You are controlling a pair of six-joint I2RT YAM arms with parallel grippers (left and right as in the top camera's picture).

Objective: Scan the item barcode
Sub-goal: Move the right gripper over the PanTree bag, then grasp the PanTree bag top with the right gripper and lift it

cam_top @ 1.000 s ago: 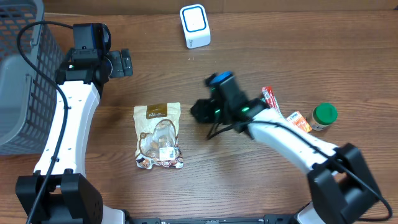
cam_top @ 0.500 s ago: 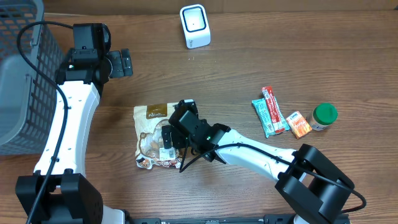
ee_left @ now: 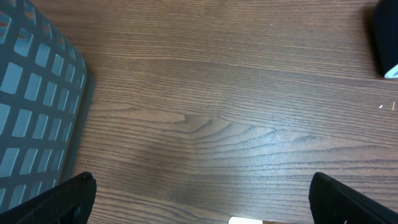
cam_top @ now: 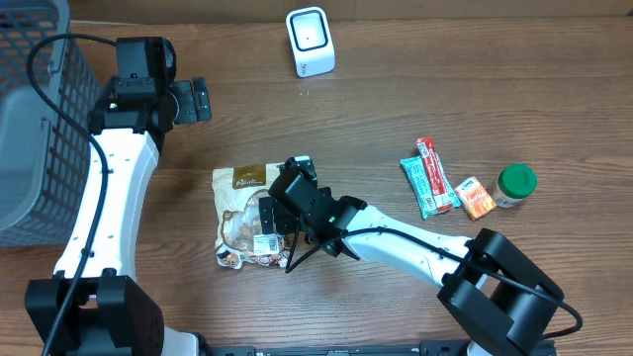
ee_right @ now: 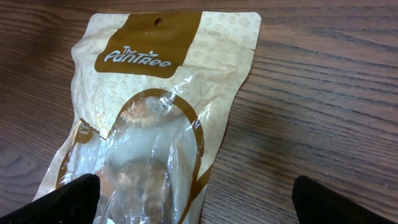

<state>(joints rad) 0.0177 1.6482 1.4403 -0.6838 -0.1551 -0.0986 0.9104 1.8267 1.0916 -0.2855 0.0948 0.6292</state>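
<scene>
We see the Pantree snack bag (cam_top: 237, 203) lying flat, printed face up, on the wooden table (cam_top: 396, 109) left of centre. Our right gripper (cam_top: 280, 193) is poised over its right side, fingers spread wide and clamped on nothing. Our left gripper (cam_top: 201, 99) hangs with its jaws just as far apart over bare wood beside the mesh basket (cam_top: 30, 119), well apart from the white scanner (cam_top: 310, 41) at the far edge.

Basket (cam_top: 40, 129) far left, scanner (cam_top: 310, 42) behind, pouch (cam_top: 242, 196) centre, jar (cam_top: 515, 184) right
</scene>
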